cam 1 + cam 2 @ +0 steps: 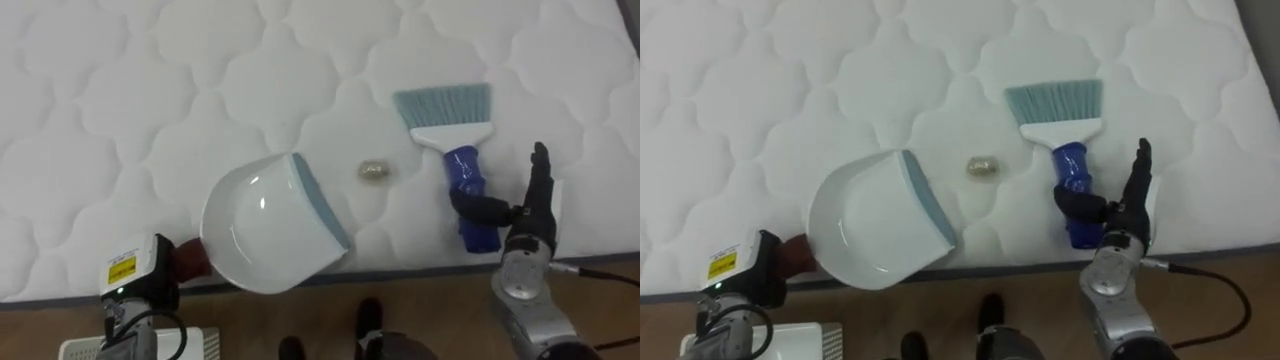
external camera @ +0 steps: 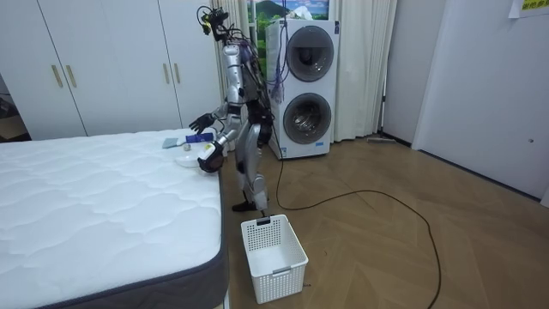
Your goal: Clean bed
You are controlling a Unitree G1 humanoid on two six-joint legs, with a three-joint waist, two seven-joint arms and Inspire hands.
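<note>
A white dustpan (image 1: pixel 265 228) with a grey-blue lip hangs tilted over the near edge of the white quilted mattress (image 1: pixel 150 110). My left hand (image 1: pixel 172 268) is shut on its reddish handle at the lower left. A small beige scrap (image 1: pixel 375 172) lies on the mattress just right of the pan's lip. Further right lies a hand brush (image 1: pixel 462 165) with a blue handle, white head and pale blue bristles pointing away from me. Beside the handle my right hand (image 1: pixel 538 195) is open, fingers straight and the thumb hovering above the handle.
I stand at the bed's side near its corner, on a wooden floor. A white slatted basket (image 2: pixel 274 247) stands on the floor beside the bed. Stacked washing machines (image 2: pixel 307 81) and white wardrobes (image 2: pixel 111 64) line the wall behind.
</note>
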